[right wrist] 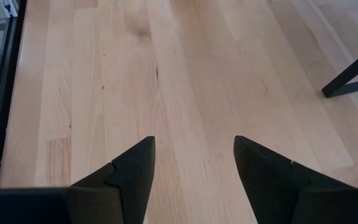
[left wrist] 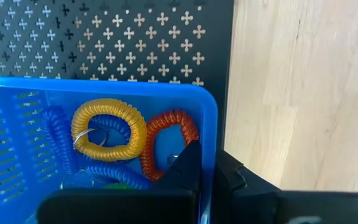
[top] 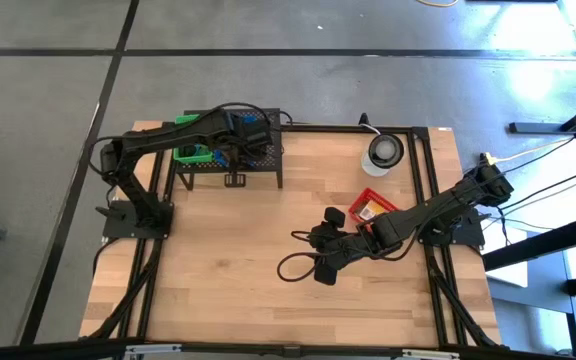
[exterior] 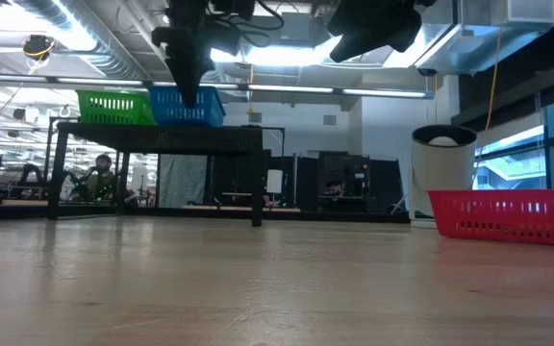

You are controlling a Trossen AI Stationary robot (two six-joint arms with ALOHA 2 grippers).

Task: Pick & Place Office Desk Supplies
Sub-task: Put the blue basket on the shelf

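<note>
Left wrist view: yellow, red and blue coiled plastic loops already lie in the blue plastic basket (on the rack); left gripper clenched on its rim, right gripper released over bare table.

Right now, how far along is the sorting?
Done: yellow, red and blue coil loops lie in the blue basket on the black rack. In hand: the blue basket; left gripper shut on the basket rim, right gripper open over bare table. Left: the red basket's contents.
</note>
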